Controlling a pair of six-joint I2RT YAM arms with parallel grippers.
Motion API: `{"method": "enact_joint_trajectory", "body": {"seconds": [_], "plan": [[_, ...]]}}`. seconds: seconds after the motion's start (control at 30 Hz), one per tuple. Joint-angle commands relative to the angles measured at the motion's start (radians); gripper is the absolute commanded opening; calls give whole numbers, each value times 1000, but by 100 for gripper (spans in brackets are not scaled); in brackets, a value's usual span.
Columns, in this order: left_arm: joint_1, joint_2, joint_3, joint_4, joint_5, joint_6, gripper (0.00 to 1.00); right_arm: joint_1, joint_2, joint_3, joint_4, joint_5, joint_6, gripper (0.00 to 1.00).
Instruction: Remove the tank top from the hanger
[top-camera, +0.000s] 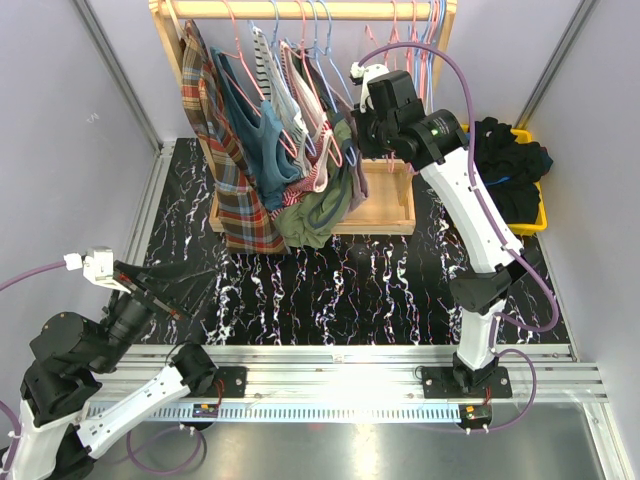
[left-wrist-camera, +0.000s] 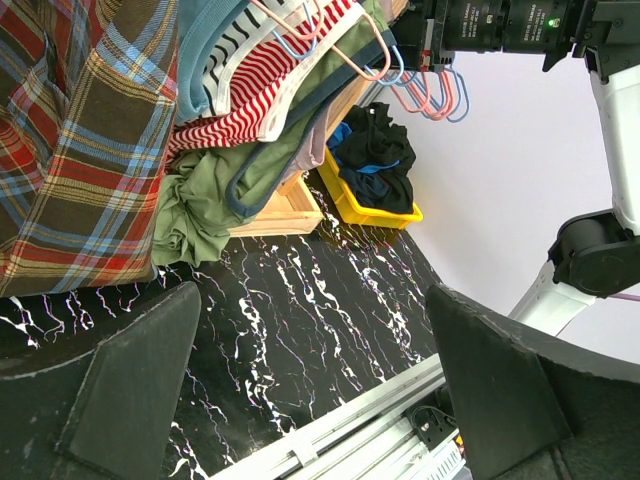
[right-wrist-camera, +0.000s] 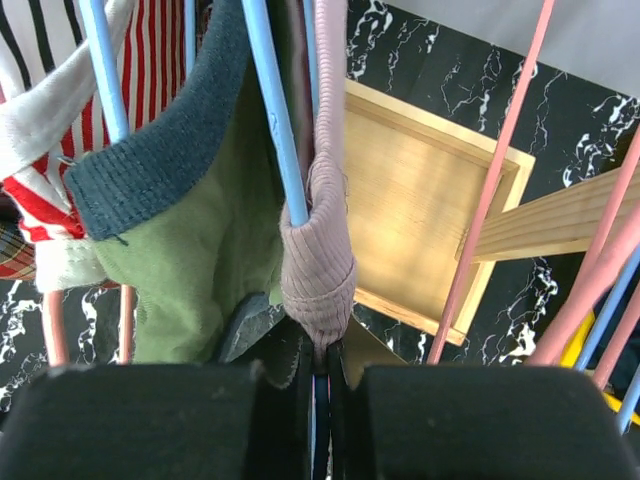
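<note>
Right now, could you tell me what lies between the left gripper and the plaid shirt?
Only bare black marbled tabletop lies between the left gripper and the plaid shirt, as the top external view shows.

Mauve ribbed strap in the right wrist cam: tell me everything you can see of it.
The mauve strap is ribbed knit, soft-looking, a narrow band looped over a blue hanger and hanging down. Its lower end is pinched in the right gripper, jaws closed on it. A green garment sits close beside it on the left.
</note>
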Motion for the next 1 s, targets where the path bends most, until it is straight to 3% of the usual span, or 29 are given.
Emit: {"method": "enact_joint_trajectory", "body": {"seconds": [0.0, 0.27, 0.53, 0.77, 0.97], "plan": [[-3, -11, 4, 24, -18, 2, 99, -5, -49, 38, 48, 42, 2, 0], [-5, 10, 16, 37, -9, 7, 99, -5, -195, -45, 174, 82, 43, 0], [-6, 45, 25, 63, 22, 11, 99, -5, -339, -194, 168, 31, 77, 0], [-6, 111, 50, 93, 62, 44, 99, 4, -713, -583, 166, -134, 132, 0], [-5, 220, 83, 161, 148, 71, 99, 6, -992, -648, -74, -173, 169, 0]]}}
